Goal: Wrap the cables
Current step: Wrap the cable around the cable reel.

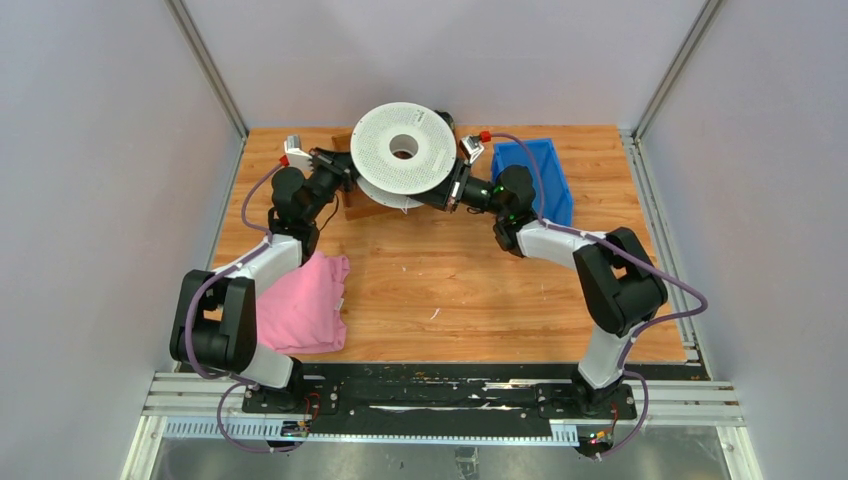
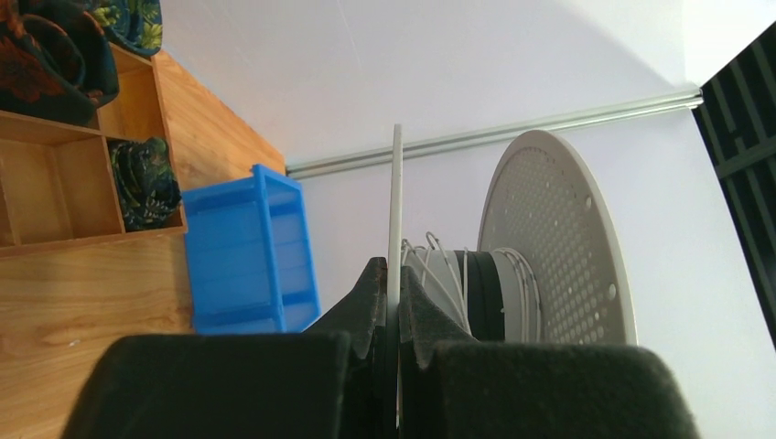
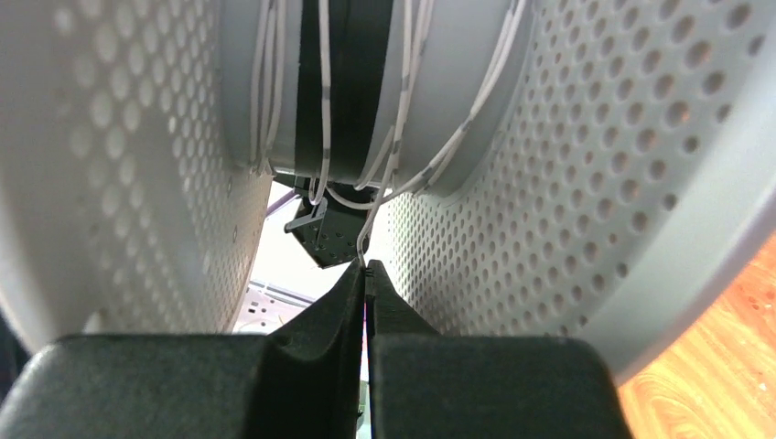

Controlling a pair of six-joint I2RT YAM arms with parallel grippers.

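Spool (image 1: 404, 150): raised over far edge of counter (image 1: 450, 290), between both arms. Cables (image 3: 403, 183): thin white strands, loosely looped round the hub, one end leading down. Left claw (image 2: 393, 274): clamped narrow on one disc's rim. Right claw (image 3: 366, 273): pinched tight on that loose end. Step in hand, likely: winding on. Next: needs tension on the strand, guidance between the discs, steady rim grip.

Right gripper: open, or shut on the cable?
Shut on the cable. In the right wrist view the right gripper has its jaws pressed together, the thin white wire from the spool entering between the tips.
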